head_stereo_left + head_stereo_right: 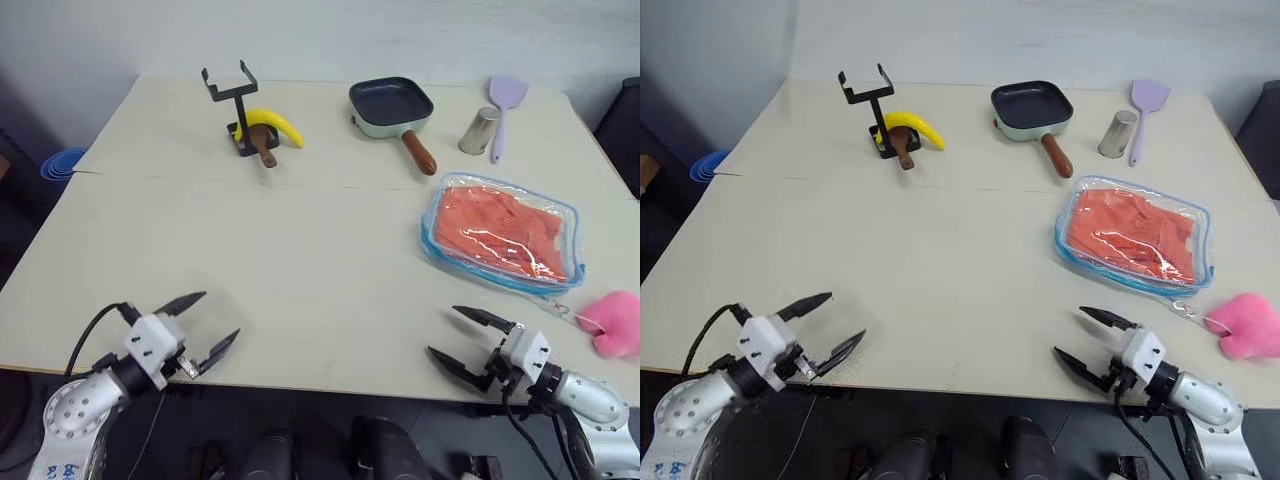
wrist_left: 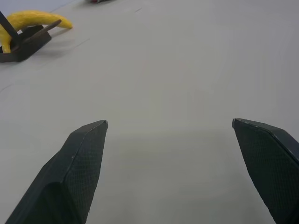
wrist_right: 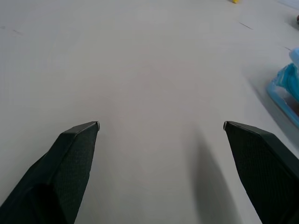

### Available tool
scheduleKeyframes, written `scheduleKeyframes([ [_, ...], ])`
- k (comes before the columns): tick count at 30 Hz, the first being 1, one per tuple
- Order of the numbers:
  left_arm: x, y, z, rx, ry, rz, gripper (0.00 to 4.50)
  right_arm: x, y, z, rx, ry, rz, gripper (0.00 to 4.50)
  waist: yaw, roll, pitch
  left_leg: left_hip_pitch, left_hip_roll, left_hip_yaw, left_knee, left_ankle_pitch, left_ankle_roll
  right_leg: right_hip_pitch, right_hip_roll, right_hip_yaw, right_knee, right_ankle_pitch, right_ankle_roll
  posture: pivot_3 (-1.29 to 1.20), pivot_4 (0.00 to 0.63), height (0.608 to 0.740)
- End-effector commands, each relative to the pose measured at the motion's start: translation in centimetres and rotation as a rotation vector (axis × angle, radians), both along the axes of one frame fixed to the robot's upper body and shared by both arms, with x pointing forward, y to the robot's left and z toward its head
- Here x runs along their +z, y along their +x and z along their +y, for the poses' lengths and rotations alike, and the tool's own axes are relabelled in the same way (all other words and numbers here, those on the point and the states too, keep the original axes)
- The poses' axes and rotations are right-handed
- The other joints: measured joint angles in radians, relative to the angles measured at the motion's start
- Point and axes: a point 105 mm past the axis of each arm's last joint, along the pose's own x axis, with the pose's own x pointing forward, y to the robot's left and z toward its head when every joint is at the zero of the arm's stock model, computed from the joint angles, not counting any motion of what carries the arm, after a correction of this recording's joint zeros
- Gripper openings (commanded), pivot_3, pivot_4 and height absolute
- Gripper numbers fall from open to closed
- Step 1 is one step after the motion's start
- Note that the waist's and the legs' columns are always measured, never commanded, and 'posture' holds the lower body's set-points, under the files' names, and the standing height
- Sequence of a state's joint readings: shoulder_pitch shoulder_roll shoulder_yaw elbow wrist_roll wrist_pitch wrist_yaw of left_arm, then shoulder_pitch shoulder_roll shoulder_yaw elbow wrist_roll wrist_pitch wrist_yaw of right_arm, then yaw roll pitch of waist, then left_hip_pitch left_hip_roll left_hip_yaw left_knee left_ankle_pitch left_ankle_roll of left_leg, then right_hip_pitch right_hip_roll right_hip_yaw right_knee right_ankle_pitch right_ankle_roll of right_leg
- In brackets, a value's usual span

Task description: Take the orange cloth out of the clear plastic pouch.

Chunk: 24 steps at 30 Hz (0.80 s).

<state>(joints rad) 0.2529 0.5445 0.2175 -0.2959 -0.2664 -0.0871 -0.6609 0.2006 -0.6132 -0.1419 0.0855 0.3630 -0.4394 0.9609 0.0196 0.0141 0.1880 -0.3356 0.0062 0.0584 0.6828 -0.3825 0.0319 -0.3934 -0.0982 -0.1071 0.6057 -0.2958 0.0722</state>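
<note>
The clear plastic pouch (image 1: 502, 233) with light blue edging lies flat on the right side of the table. The orange cloth (image 1: 498, 230) is inside it, folded and wrinkled. A small pink plush charm (image 1: 615, 322) hangs off the pouch's near corner at the table's right edge. My right gripper (image 1: 458, 332) hovers open over the near edge of the table, in front of the pouch and apart from it. My left gripper (image 1: 212, 322) stands open at the near left, with nothing between its fingers. The pouch's blue edge (image 3: 286, 85) shows in the right wrist view.
At the back of the table (image 1: 300, 250) stand a black phone stand (image 1: 238, 105) with a yellow banana (image 1: 272, 126), a dark square pan (image 1: 392, 107) with a wooden handle, a metal cup (image 1: 479, 130) and a lilac spatula (image 1: 505, 110). A blue object (image 1: 62, 163) sits beyond the left edge.
</note>
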Motion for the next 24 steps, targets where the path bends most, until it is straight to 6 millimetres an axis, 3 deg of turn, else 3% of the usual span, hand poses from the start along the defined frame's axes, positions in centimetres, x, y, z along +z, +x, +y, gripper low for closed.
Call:
scheduleKeyframes([
  [1,-0.6,-0.2,-0.5,-0.025,-0.007,0.042,4.49,0.8,-0.2,0.0,-0.026,0.029,-0.023,4.50,-0.002,0.000,0.000,0.000,0.000,0.000,0.000,0.000,0.000,0.000,0.000,0.000,0.000,0.000,0.000,0.00,0.150,0.740],
  [8,-0.4,-0.9,-1.1,-0.133,-0.133,0.116,4.49,1.9,-0.3,0.9,-0.039,0.056,-0.034,4.50,-0.009,0.000,0.000,0.000,0.000,0.001,0.000,0.001,-0.001,0.000,0.000,0.000,0.001,0.000,0.000,0.00,0.150,0.740],
  [21,1.2,-1.3,-2.4,-0.282,-0.123,0.104,4.49,2.7,-0.1,0.8,-0.098,0.040,-0.067,4.50,-0.009,0.000,0.000,0.000,0.000,0.000,0.000,0.001,-0.002,0.000,0.000,0.000,0.001,0.000,0.000,0.00,0.150,0.740],
  [24,2.5,-1.4,-4.1,-0.358,-0.183,0.099,4.49,5.2,2.9,-1.7,-0.172,-0.083,-0.173,4.50,-0.018,0.001,0.001,0.000,0.000,0.001,0.000,0.002,-0.002,0.000,0.000,0.001,0.001,0.000,0.001,0.00,0.150,0.740],
])
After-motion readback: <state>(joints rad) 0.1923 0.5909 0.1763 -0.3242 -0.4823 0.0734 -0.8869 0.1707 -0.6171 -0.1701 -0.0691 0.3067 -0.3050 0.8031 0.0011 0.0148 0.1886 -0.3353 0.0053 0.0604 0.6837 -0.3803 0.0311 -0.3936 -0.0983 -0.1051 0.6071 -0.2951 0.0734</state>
